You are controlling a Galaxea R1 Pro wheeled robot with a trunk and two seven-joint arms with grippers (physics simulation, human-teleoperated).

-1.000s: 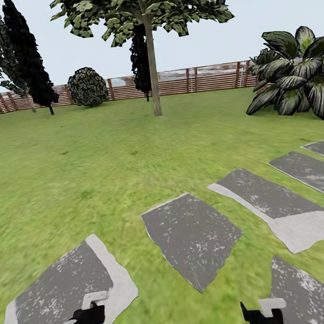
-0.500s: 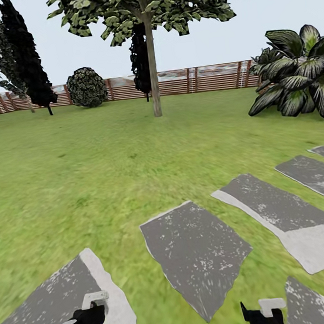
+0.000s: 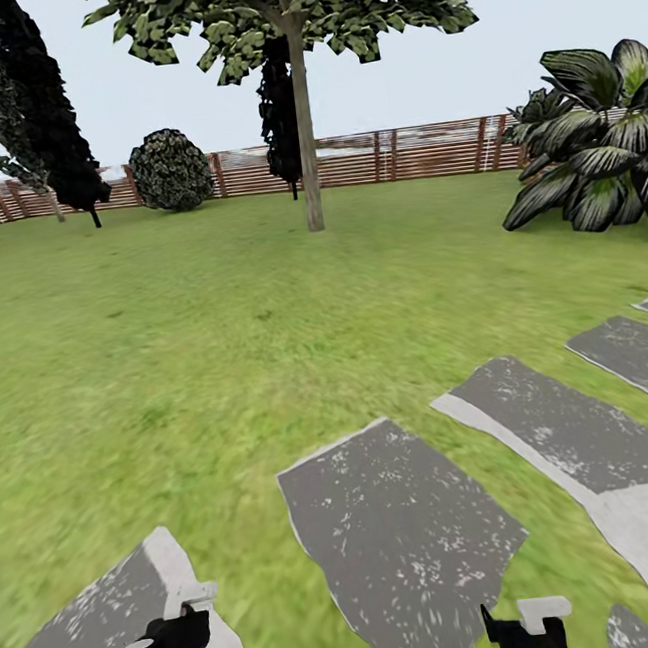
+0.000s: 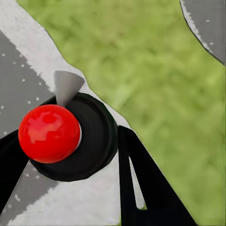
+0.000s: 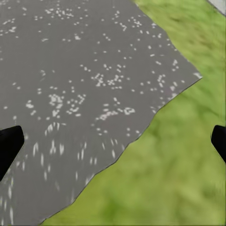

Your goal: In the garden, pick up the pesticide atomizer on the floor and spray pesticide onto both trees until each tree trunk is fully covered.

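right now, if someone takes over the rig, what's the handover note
Left gripper: shut on the atomizer, red ball top and black body between its fingers, so pickup is done.
Right gripper: open, empty, over a paving stone and grass.
Tree with the grey-tan trunk stands far ahead across the lawn, before the fence. No mist on it.
Left: drive to it, spray the trunk, then find the second tree.
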